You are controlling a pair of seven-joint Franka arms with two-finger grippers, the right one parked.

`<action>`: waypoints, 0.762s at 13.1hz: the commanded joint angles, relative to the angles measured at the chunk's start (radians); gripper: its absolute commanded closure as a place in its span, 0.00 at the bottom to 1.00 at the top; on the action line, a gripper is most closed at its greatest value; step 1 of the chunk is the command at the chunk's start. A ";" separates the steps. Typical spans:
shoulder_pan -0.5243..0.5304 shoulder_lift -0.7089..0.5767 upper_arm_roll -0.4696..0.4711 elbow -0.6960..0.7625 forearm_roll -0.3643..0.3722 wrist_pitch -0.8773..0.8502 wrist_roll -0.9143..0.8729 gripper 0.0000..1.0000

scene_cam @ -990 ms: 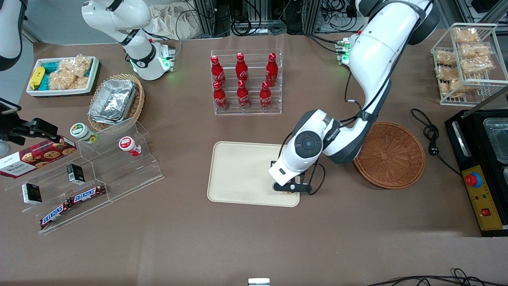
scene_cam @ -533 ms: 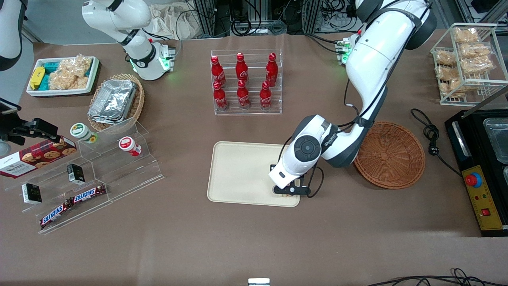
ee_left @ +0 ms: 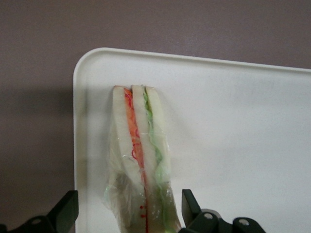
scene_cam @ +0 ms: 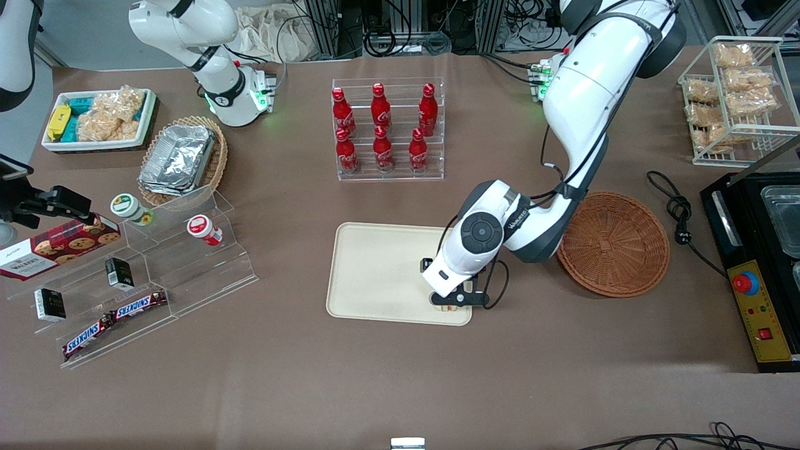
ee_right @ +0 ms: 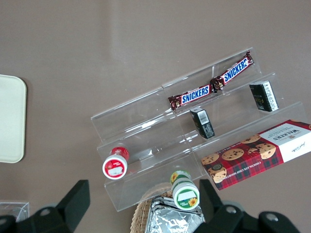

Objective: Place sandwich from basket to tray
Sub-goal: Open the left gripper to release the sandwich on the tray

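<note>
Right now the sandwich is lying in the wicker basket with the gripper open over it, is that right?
Not quite. The left wrist view shows the sandwich lying on the tray, not in the basket. The gripper is indeed open over it.

A brown table (scene_cam: 375, 387) carries every item. At its centre lies the tray (scene_cam: 375, 275); the basket (scene_cam: 615, 244) sits at the tray's 3 o'clock. A clear bottle rack (scene_cam: 387, 131) stands at the tray's 12 o'clock. A clear stepped stand (scene_cam: 156, 281) lies at its 9 o'clock. The gripper (scene_cam: 451, 301) hangs over the tray's corner at 4 o'clock, fingers spread.
</note>
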 commanded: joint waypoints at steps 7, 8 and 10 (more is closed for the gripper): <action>0.097 -0.318 0.020 0.025 0.012 -0.443 0.022 0.01; 0.123 -0.358 0.020 0.021 0.008 -0.504 0.094 0.01; 0.196 -0.434 0.020 0.014 -0.008 -0.600 0.221 0.01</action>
